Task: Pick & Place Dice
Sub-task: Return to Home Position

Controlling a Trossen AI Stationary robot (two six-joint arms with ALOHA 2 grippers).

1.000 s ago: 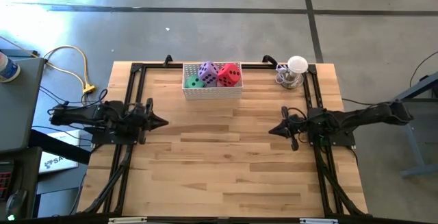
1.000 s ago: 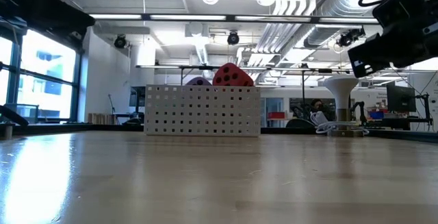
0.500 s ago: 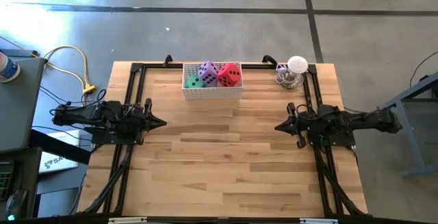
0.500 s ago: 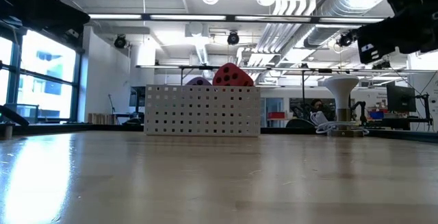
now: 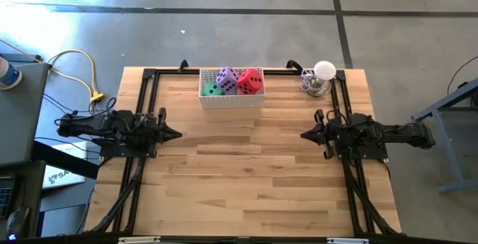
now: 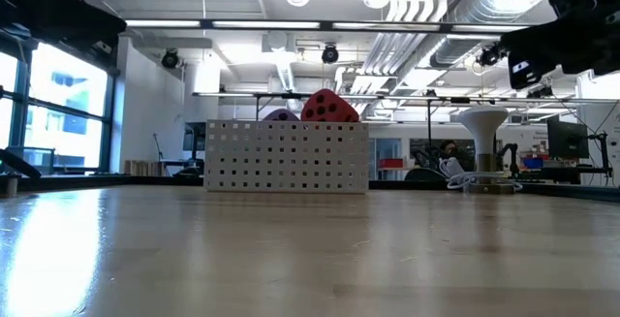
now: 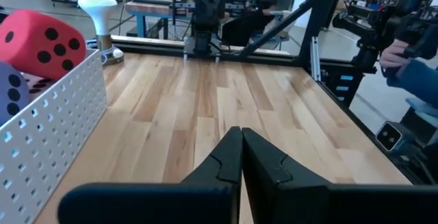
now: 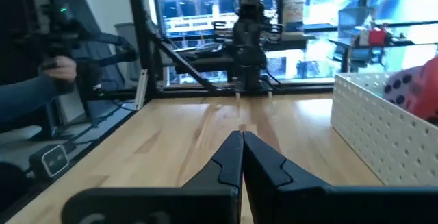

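Note:
Three dice lie in a white perforated basket (image 5: 231, 98) at the table's far edge: a green one (image 5: 213, 89), a purple one (image 5: 227, 78) and a red one (image 5: 251, 81). The red die (image 6: 329, 107) sticks up over the basket's rim, and it shows beside the purple one in the left wrist view (image 7: 42, 40). My left gripper (image 5: 178, 133) hovers shut at the table's left side, pointing level toward the right. My right gripper (image 5: 303, 134) hovers shut at the right side, pointing level toward the left. Neither holds anything.
A white knob on a metal stand (image 5: 321, 80) sits at the far right corner. Black frame rails (image 5: 146, 87) run along the table's edges. Bare wood lies between the two grippers. A person's sleeve and hand (image 8: 41, 80) show beyond the table.
My right gripper has drawn back a little toward the table's right edge and risen slightly, its arm folding in; it stays shut. The dice and basket have not moved.

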